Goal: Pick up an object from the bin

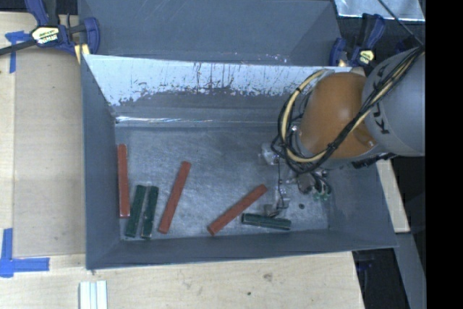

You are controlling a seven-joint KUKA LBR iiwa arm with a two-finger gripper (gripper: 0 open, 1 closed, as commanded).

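1. The tool (278, 200) hangs low near the right front corner of the bin (101, 177); how far it is open I cannot tell
2. Right under it a dark green bar (265, 222) lies along the front edge
3. A red stick (237, 210) lies slanted just beside this bar
4. Toward the left edge lie another red stick (174, 197), two dark green bars (141, 211) side by side and a third red stick (123, 181)

At eight o'clock lay a long red stick (123, 181), two dark green bars (141, 212) beside it, a slanted red stick (174, 197) at their three o'clock.
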